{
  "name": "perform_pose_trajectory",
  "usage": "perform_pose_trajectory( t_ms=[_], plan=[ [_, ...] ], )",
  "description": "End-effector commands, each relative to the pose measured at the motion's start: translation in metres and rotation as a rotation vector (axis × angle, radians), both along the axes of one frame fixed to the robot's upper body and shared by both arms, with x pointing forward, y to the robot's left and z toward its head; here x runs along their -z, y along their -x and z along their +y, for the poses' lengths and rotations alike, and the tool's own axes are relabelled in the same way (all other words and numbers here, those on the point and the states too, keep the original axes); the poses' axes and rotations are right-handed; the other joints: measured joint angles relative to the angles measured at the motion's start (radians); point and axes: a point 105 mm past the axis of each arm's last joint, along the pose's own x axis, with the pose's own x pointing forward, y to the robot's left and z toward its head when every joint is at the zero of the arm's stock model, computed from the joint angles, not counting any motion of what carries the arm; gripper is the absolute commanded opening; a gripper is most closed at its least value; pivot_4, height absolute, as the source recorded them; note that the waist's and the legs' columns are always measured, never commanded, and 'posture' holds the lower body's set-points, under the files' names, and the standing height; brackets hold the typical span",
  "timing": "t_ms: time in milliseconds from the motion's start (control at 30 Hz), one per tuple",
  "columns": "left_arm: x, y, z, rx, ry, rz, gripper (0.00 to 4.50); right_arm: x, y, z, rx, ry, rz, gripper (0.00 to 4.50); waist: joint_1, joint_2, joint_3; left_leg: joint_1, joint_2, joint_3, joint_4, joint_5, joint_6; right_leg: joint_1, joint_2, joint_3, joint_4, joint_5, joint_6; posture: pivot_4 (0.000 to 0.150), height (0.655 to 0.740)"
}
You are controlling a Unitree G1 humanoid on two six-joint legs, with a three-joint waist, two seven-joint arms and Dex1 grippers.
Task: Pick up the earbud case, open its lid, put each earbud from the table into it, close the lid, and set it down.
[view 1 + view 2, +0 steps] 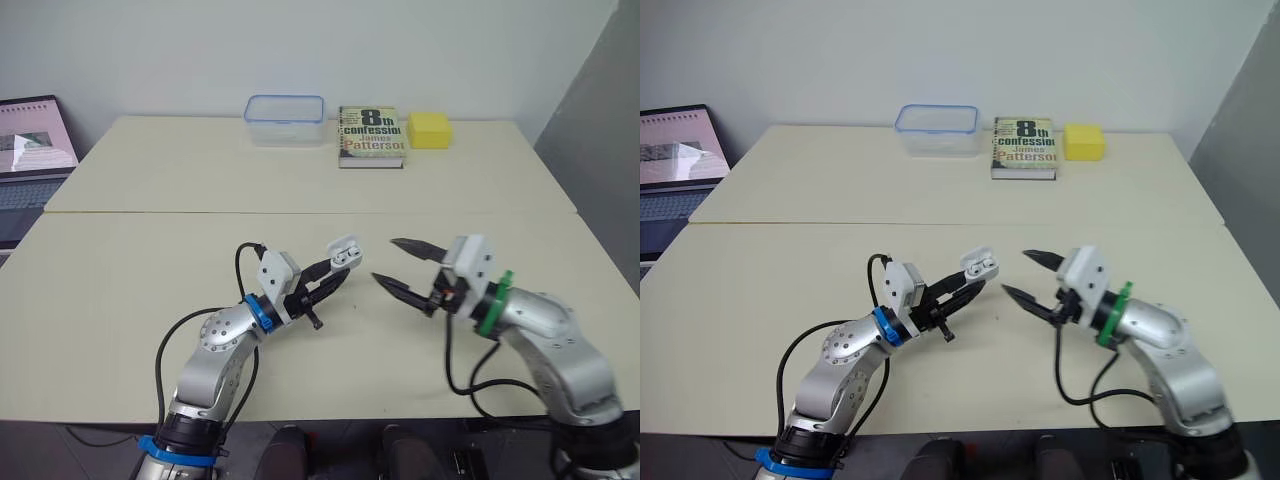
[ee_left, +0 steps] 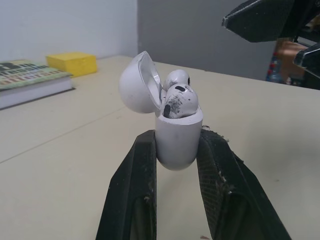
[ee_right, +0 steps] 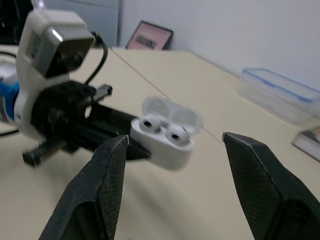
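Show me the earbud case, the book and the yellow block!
earbud case (image 2: 179, 142), left wrist view, on the front of its lower shell.
book (image 1: 372, 133), left eye view, on the middle of its cover.
yellow block (image 1: 430, 128), left eye view, on its middle.

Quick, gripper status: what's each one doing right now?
Left gripper: shut on the earbud case, lid open, both earbuds inside.
Right gripper: open, empty, facing the case.
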Motion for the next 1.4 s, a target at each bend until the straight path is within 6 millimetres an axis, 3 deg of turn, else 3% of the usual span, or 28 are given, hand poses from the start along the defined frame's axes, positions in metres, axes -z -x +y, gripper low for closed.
perform_pose_trajectory(
  t_ms=[33, 167, 267, 500, 967, 1233, 1333, 1400],
  plan=[
    [-0.012, 0.015, -0.015, 0.206, 0.005, 0.003, 0.77, -0.014, 0.007, -0.030, 0.062, 0.050, 0.031, 3.13, 0.000, 0.000, 0.000, 0.000, 0.000, 0.000, 0.000, 0.000, 0.000, 0.000, 0.000, 0.000, 0.000, 0.000, 0.000, 0.150, 0.7400],
    [-0.015, 0.028, -0.026, 0.408, -0.027, 0.052, 0.77, -0.004, 0.010, -0.055, 0.084, 0.201, 0.116, 3.13, -0.002, 0.000, 0.000, 0.000, 0.000, 0.001, 0.000, 0.000, 0.000, 0.000, 0.000, 0.000, 0.000, 0.000, 0.000, 0.150, 0.7400],
    [-0.014, 0.038, -0.032, 0.544, -0.070, 0.071, 0.77, -0.001, 0.008, -0.056, 0.038, 0.238, 0.172, 2.55, -0.004, 0.000, 0.000, 0.000, 0.000, 0.001, 0.000, 0.000, 0.000, 0.000, 0.001, 0.001, 0.000, 0.000, 0.000, 0.150, 0.7400],
    [-0.013, 0.043, -0.037, 0.651, -0.112, 0.076, 0.77, -0.005, -0.006, -0.026, -0.134, 0.221, 0.249, 0.03, -0.021, 0.000, 0.000, 0.000, 0.001, 0.001, 0.000, 0.000, 0.000, 0.000, 0.001, 0.001, 0.000, 0.000, 0.000, 0.150, 0.7400],
    [-0.009, 0.046, -0.037, 0.656, -0.126, 0.085, 0.77, -0.024, 0.018, 0.000, -0.419, 0.271, 0.322, 0.00, -0.023, 0.000, 0.000, -0.001, 0.001, 0.000, 0.000, 0.000, 0.000, -0.001, 0.001, 0.000, 0.000, 0.000, 0.001, 0.150, 0.7400],
    [-0.008, 0.043, -0.036, 0.637, -0.120, 0.095, 0.77, -0.014, 0.038, 0.000, -0.480, 0.318, 0.399, 0.00, -0.022, 0.000, 0.000, -0.001, 0.001, 0.000, 0.000, 0.000, 0.000, -0.001, 0.001, 0.000, -0.001, 0.000, 0.001, 0.150, 0.7400],
    [-0.007, 0.041, -0.036, 0.622, -0.109, 0.131, 0.77, -0.012, 0.038, 0.001, -0.466, 0.317, 0.390, 0.00, -0.022, 0.000, 0.000, -0.001, 0.001, 0.000, 0.000, 0.000, 0.000, -0.001, 0.001, 0.000, 0.000, 0.000, 0.001, 0.150, 0.7400],
    [-0.001, 0.038, -0.034, 0.600, -0.108, 0.250, 0.77, -0.014, 0.026, -0.001, -0.392, 0.311, 0.343, 0.00, -0.023, 0.000, 0.000, -0.001, 0.001, 0.000, 0.000, 0.000, 0.000, -0.001, 0.001, 0.000, 0.000, 0.000, 0.001, 0.150, 0.7400]
  ],
)
